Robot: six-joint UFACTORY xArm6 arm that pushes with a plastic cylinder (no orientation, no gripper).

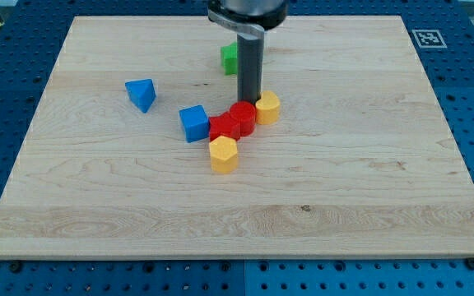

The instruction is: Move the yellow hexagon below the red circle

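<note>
Red circle (242,116) taken as landmark, sitting near the middle of the wooden board (369,189). My tip (248,99) stands just above it toward the view's top, close to or touching its upper edge, exact contact not clear. No gripper on this rig, only the bare rod, so nothing is clasped or let go. Two yellow pieces are present. One yellow block (267,108) touches the circle's right side, slightly higher; the other yellow block (223,153) lies below and a little left of the circle. The lower one is the hexagon; the other is a rounded heart. A second red block (224,127) is pressed against the circle's lower left, with a blue cube (193,123) just left of that. Blue triangular block (141,94) well apart to the left, green block (230,57) beyond the rod toward the top. Judgement: the cluster is tight, so any push risks dragging the circle along. Best to come round a yellow piece from its far side, push slowly, and keep the rod off both reds.
</note>
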